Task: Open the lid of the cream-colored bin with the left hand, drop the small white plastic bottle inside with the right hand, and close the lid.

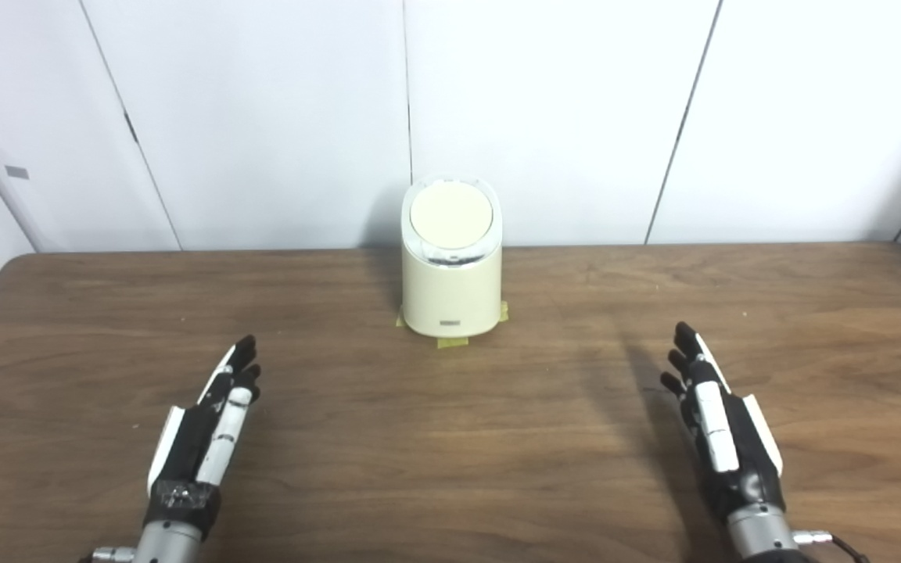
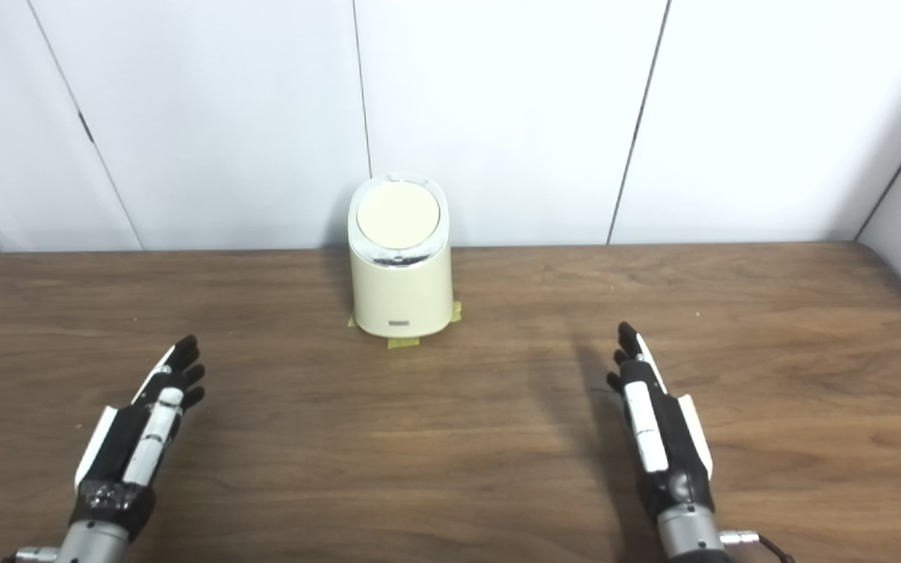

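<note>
Flanking the shut bin [image 1: 450,270] — left hand [image 1: 208,426], right hand [image 1: 720,426], both empty.

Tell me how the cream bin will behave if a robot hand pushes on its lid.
The cream bin is tall for its base, so a sideways shove might tip it. Yellow tape shows at its foot, so it probably won't slide on the table. Its glossy shell looks rigid and possibly slippery. Its weight cannot be judged.
</note>
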`<state>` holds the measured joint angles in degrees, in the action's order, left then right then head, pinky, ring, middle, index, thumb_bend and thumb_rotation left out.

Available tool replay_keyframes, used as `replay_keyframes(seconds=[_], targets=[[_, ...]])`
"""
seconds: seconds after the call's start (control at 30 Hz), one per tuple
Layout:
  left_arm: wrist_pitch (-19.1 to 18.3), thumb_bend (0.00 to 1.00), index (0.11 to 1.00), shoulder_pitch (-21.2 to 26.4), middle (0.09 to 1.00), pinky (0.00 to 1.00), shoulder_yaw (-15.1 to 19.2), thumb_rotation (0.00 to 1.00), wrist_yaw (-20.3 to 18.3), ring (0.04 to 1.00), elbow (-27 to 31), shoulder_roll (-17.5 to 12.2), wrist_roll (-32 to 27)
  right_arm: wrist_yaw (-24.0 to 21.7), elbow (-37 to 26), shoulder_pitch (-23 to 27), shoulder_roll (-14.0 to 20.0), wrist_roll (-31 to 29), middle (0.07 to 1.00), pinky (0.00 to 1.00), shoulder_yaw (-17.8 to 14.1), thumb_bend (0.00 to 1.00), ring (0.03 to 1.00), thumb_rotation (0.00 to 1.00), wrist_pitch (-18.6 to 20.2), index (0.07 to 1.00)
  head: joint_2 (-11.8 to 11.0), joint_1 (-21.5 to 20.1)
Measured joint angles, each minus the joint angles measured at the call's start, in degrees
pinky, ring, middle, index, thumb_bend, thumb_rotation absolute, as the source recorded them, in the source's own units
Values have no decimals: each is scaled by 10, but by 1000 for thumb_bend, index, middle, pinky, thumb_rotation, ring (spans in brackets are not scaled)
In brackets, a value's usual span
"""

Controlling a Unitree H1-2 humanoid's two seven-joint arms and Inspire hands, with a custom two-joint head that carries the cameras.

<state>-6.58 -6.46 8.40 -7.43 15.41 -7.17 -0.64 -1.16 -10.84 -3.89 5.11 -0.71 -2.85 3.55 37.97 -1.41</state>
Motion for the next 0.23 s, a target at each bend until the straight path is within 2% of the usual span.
replay_keyframes(seconds=[0.23], targets=[[1, 380, 1000, -5, 988, 947, 0, 948, 19, 965, -6, 1, -33, -5, 12, -2, 0, 1, 1000, 945, 4, 588, 1000, 981, -2, 996, 5, -3]])
